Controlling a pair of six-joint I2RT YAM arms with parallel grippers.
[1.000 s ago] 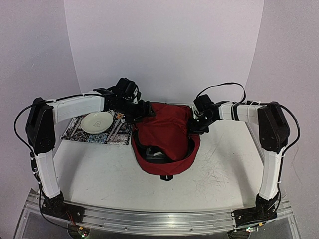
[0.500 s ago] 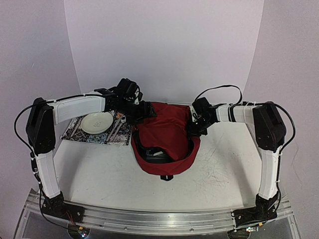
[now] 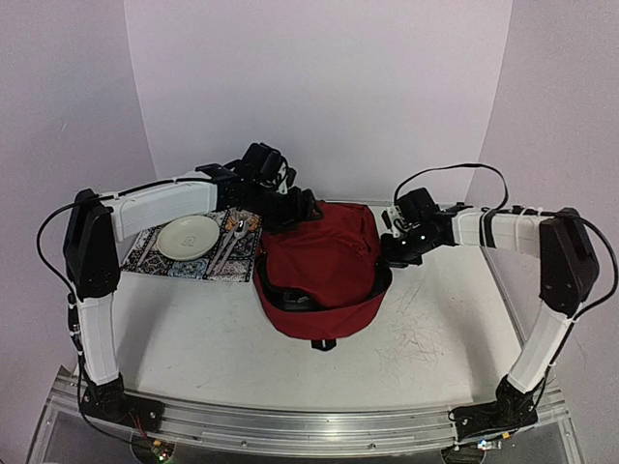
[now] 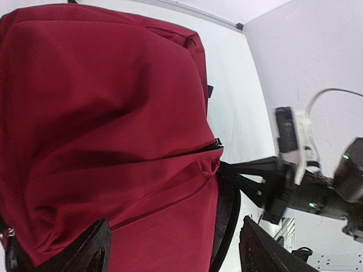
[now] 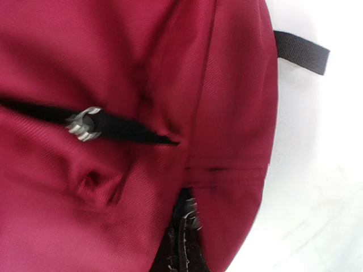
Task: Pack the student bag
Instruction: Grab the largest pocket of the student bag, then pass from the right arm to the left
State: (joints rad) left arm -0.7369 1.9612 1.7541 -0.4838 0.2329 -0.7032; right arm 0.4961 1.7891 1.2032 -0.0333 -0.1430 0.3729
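Note:
The student bag (image 3: 324, 256), dark red with black trim, lies in the middle of the table with its opening toward the near edge. It fills the left wrist view (image 4: 108, 113) and the right wrist view (image 5: 125, 68). My right gripper (image 3: 389, 253) is shut on a zip pull at the bag's right edge (image 5: 193, 226), close to a black zip with a metal pull (image 5: 84, 124). My left gripper (image 3: 306, 209) hovers open over the bag's far left corner, its fingertips (image 4: 93, 249) spread wide above the red cloth. The left wrist view also shows the right gripper (image 4: 244, 175) pinching the bag.
A white plate (image 3: 189, 237) and cutlery (image 3: 230, 240) lie on a patterned mat (image 3: 155, 259) left of the bag. Something dark shows inside the bag's mouth (image 3: 298, 301). A black strap (image 5: 302, 52) lies on the white table (image 3: 435, 329).
My right gripper has closed on a zip pull at the bag's right edge and drawn it slightly right. My left gripper has moved right, over the bag's far corner, still open.

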